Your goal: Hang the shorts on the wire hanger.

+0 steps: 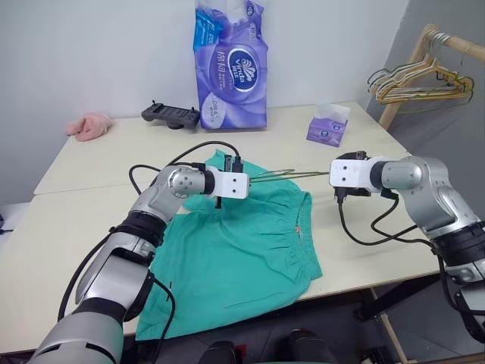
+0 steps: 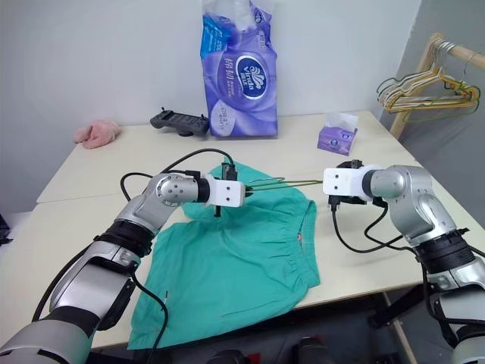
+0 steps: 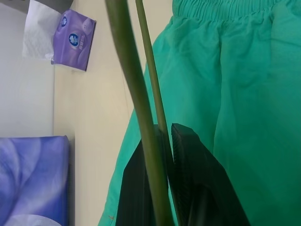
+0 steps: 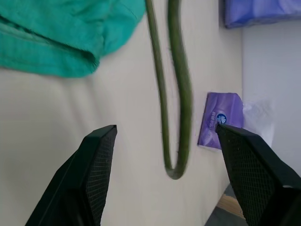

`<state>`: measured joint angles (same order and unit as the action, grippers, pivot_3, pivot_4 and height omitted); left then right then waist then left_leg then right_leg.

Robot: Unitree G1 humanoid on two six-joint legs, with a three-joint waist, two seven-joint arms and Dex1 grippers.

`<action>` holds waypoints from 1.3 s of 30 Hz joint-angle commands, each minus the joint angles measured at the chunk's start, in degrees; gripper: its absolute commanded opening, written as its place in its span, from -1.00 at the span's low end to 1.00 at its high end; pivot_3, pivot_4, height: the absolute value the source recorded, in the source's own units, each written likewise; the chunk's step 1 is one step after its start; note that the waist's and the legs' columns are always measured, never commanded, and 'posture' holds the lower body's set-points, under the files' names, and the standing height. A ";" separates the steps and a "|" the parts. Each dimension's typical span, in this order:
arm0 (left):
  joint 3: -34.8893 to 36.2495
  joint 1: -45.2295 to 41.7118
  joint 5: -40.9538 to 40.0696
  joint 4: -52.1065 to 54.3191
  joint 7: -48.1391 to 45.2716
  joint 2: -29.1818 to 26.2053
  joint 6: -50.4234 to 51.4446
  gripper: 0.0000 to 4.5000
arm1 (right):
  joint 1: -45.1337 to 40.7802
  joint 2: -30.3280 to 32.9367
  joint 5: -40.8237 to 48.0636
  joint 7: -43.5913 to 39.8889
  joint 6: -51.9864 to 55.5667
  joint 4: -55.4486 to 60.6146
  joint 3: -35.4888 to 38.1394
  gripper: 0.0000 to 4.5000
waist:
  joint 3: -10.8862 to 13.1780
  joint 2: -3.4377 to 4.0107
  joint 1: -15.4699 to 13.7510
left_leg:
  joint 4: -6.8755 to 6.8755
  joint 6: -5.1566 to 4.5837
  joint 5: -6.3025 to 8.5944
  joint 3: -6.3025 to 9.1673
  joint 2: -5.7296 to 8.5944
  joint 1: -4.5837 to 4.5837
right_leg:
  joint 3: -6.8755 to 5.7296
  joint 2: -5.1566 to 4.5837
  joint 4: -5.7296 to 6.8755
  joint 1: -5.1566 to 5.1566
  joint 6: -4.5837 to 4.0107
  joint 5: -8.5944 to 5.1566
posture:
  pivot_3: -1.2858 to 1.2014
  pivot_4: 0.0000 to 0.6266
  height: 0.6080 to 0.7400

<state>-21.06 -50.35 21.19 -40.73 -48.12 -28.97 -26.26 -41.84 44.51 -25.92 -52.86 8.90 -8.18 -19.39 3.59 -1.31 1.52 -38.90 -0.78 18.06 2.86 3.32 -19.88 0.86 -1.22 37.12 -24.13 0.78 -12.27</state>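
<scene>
The left gripper (image 3: pixel 162 179) is clamped on the wire hanger (image 1: pixel 292 175), holding it nearly level above the table (image 1: pixel 98 163) so that its far end juts toward the right gripper (image 4: pixel 164 176), whose fingers (image 4: pixel 89 174) stand spread wide with the hanger's rounded tip between them, touching neither as far as the right wrist view lets me judge. The main risk, I think, is a missed or glancing close: the wire is thin and smooth, so if the right jaws shut off-centre the tip could slip sideways or twist in the left grip, which pinches only 2 slim strands. A push along the wire could also drag it through the left fingers. The shorts (image 1: pixel 235 250) lie flat on the table below the left arm, waistband toward the right gripper, not yet on the hanger; being thin, limp teal fabric with a gathered elastic waist, they would likely bunch or slide rather than feed neatly over the bar. The hanger is dull olive wire, bent into a narrow loop at this end. Behind sit a glossy purple tissue pack (image 1: pixel 231 64) and a small tissue box (image 1: pixel 327 129), well apart from the work
</scene>
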 commanded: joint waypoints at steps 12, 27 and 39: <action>0.59 -1.09 -0.36 3.19 0.26 -0.54 0.98 -1.00 | -2.91 -1.32 -2.60 2.70 -8.98 -3.26 -1.46 -0.16 | 0.00 0.01 -0.01 | -0.01 -0.01 0.00 -0.01 0.01 -0.01 | 0.01 0.00 0.02 0.00 0.00 0.00 | 0.01 -0.92 1.00; 0.91 -1.26 -0.68 2.75 0.46 -0.26 1.63 -1.00 | -3.94 -1.91 -4.69 2.15 -9.83 -2.80 -1.35 -0.99 | 0.00 0.01 -0.02 | -0.01 0.00 0.00 0.00 0.01 0.00 | 0.01 0.00 0.04 -0.01 -0.01 0.01 | 0.01 -0.92 1.00; 5.18 -2.41 -9.75 5.37 -2.33 -0.52 -3.18 0.52 | -1.84 -2.33 -2.79 1.18 -6.57 -2.18 -0.01 -1.00 | -0.01 0.01 0.01 | -0.01 0.00 0.00 0.00 0.01 0.00 | 0.02 -0.01 0.05 -0.01 -0.02 0.02 | 0.00 -0.91 1.00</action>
<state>-18.03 -50.45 14.02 -38.06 -49.94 -28.85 -27.56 -43.58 42.00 -29.84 -51.32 1.51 -11.36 -21.55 3.58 -1.30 1.53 -38.92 -0.78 18.06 2.87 3.33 -19.88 0.87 -1.23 37.17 -24.14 0.76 -12.26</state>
